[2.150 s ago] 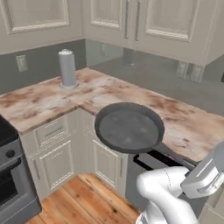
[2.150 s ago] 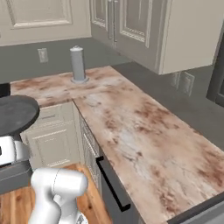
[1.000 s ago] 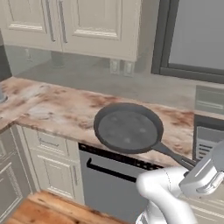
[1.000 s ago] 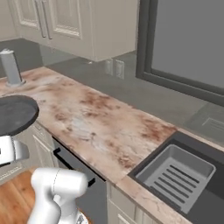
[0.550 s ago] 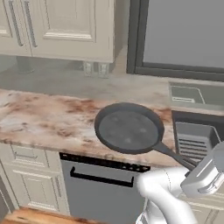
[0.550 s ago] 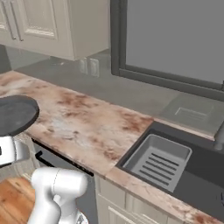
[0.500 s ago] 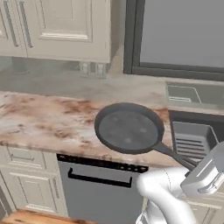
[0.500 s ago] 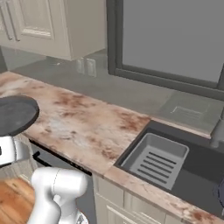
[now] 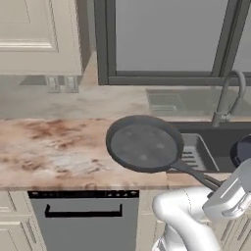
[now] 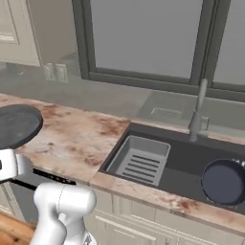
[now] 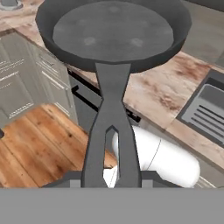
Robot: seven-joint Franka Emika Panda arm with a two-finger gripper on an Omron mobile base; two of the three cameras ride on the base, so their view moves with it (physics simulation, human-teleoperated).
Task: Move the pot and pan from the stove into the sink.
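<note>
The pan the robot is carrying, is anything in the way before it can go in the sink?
Nothing visible blocks it. The pan hangs over the counter beside the sink, where the pot and rack already sit.

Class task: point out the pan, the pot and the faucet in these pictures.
pan [image 9: 143, 146], left base view, on its flat inner bottom.
pot [image 10: 222, 182], right base view, on its dark inside.
faucet [image 10: 199, 107], right base view, on its upright neck.

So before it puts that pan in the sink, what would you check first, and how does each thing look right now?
1. Pan held by its handle in the gripper: ok.
2. Pan level, not tipping: ok.
3. Pan over the sink: not ok, it hangs above the counter.
4. Pot already in the basin: ok.
5. Free room beside the pot, near the slotted rack: ok.
6. Faucet out of the path: cannot tell.
</note>
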